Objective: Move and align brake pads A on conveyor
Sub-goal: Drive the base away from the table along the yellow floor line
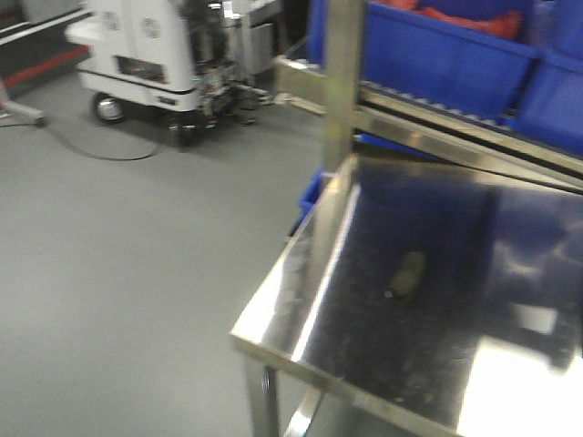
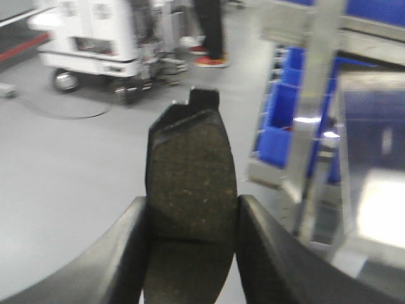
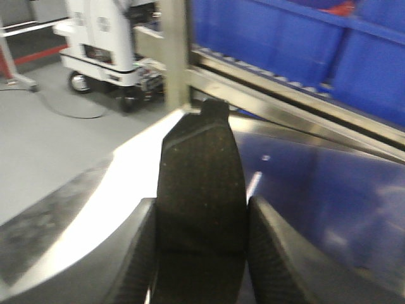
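While, from the front, one small dark oblong brake pad (image 1: 407,273) is seen on the mirror-like steel tabletop (image 1: 410,355), the left gripper (image 2: 192,212) is closed and empty, the right gripper (image 3: 201,215) too.

left gripper: your left wrist view cuts off its closed, empty fingers at the bottom edge.
right gripper: its closed, empty fingers also run out of frame; their surface is blurred.
loose brake pad (image 1: 405,273): blurred on the steel tabletop (image 1: 364,364); you cannot make out its groove.
blue bins (image 1: 437,55): cut by the top and right edges.
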Robot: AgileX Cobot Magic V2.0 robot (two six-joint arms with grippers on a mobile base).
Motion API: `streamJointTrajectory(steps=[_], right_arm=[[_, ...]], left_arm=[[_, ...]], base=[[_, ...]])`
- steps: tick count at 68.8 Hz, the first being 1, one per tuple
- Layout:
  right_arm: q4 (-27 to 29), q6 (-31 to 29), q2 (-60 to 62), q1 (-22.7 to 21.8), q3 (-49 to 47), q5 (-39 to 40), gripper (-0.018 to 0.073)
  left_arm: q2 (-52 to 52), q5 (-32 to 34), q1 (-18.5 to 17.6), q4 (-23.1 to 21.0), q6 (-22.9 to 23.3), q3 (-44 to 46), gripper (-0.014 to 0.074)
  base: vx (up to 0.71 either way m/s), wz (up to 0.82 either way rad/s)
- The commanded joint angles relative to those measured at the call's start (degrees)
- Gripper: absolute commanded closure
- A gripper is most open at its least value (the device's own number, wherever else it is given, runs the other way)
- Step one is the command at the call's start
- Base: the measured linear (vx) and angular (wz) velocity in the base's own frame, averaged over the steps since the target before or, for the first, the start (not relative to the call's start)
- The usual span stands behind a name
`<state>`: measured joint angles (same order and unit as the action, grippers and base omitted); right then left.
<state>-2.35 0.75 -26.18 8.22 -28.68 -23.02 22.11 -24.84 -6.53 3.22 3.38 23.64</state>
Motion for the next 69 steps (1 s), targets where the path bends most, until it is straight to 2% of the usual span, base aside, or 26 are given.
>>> streamJointTrajectory(steps=[1, 46, 69], right_arm=[[-0.21, -0.22, -0.04, -0.12, -1.70, 5.53, 0.0566], [-0.21, -0.22, -0.04, -0.12, -1.70, 5.56, 0.0566], [-0.21, -0.22, -0.04, -0.12, -1.70, 5.56, 0.0566]], left_arm=[[0.38, 5.63, -0.24, 0.08, 0.47, 1.60, 0.0603], [0.37, 5.62, -0.24, 0.08, 0.47, 1.60, 0.0603], [0.37, 5.62, -0.24, 0.08, 0.47, 1.60, 0.0603]], base=[[-0.20, 0.76], [-0.19, 0.80], [-0.06, 1.00]])
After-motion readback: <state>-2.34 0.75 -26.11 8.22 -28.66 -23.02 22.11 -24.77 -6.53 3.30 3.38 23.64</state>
